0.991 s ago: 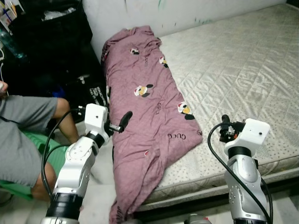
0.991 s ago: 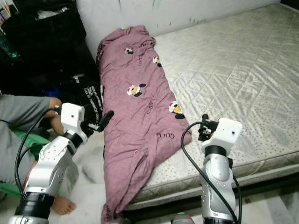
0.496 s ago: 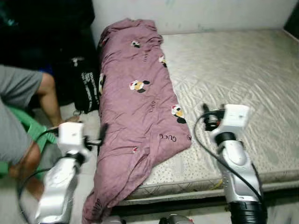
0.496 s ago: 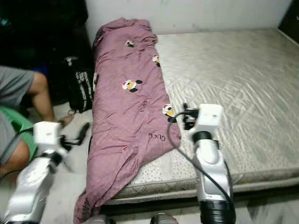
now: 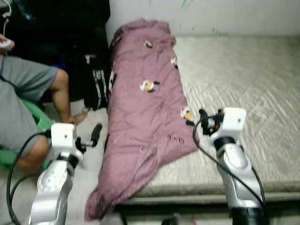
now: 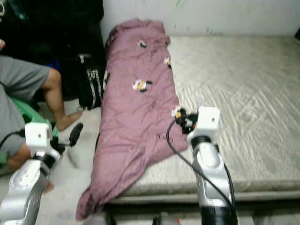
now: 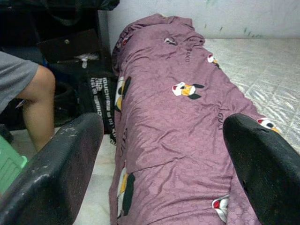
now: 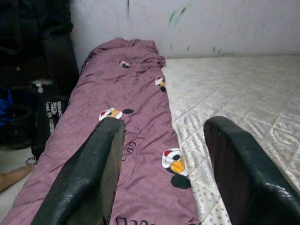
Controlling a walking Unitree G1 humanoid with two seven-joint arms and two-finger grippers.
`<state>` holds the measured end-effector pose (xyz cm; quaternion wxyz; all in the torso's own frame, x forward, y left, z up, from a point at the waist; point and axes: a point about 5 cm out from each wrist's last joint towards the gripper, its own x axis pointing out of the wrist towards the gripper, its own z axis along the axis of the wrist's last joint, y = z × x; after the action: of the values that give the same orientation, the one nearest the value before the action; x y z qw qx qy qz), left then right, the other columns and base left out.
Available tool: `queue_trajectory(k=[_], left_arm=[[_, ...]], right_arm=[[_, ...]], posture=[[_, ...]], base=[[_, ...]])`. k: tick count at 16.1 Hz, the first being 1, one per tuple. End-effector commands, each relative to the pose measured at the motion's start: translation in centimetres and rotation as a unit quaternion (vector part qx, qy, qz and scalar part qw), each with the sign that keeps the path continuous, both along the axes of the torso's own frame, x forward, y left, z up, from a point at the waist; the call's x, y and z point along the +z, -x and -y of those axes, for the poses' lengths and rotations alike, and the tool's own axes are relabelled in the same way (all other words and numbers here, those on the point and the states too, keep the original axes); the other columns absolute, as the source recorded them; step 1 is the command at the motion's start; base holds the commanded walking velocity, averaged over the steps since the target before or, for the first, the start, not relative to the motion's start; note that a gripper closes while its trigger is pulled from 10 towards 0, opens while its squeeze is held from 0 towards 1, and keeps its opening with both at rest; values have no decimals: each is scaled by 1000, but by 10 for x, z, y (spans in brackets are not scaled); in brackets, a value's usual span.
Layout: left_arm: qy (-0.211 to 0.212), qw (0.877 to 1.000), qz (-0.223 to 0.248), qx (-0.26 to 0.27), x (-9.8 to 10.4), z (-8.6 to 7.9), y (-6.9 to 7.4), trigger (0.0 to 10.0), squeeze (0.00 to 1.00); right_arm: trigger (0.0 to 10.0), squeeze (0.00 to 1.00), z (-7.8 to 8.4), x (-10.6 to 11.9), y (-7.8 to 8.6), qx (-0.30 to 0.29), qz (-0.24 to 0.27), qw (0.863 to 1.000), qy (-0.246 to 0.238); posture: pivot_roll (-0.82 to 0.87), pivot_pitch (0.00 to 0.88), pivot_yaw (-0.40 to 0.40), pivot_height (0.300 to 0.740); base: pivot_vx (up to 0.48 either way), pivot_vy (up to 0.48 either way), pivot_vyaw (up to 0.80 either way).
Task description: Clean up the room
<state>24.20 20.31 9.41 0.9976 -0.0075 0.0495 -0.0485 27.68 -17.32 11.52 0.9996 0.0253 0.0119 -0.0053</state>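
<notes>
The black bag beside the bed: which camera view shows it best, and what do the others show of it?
The left wrist view shows the bag sharpest, its white lettering visible against the blanket. Both eye views show it whole but blurred; the right wrist view catches it at the frame's edge.

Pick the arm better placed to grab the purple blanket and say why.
Right. The right gripper hangs open over the mattress, right at the purple blanket's near edge. The left gripper, also open, is off the bed over the floor, beside a seated person.
</notes>
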Motion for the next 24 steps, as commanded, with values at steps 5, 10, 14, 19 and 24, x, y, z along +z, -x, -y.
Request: queue_trajectory(k=[5, 10, 14, 19, 24], left_arm=[[2, 1000, 0, 11, 4, -2, -3, 10000, 0], [6, 999, 1, 43, 8, -14, -13, 10000, 0], [15, 999, 14, 50, 14, -18, -25, 10000, 0], [36, 998, 24, 42, 17, -15, -35, 10000, 0], [43, 998, 26, 27, 16, -7, -38, 10000, 0]], right_arm=[[10000, 0, 2, 2, 4, -5, -3, 1000, -5], [10000, 0, 11, 3, 6, -18, -11, 1000, 6], [10000, 0, 22, 5, 13, -35, -15, 999, 19], [10000, 0, 34, 6, 28, -42, -24, 998, 26], [10000, 0, 34, 8, 31, -35, -26, 998, 39]], posture=[[18, 25, 7, 610], [15, 29, -4, 585], [9, 40, -16, 585], [-18, 54, -14, 585], [-27, 59, -8, 585]], base=[[0, 0, 0], [0, 0, 0], [0, 0, 0], [0, 0, 0], [0, 0, 211]])
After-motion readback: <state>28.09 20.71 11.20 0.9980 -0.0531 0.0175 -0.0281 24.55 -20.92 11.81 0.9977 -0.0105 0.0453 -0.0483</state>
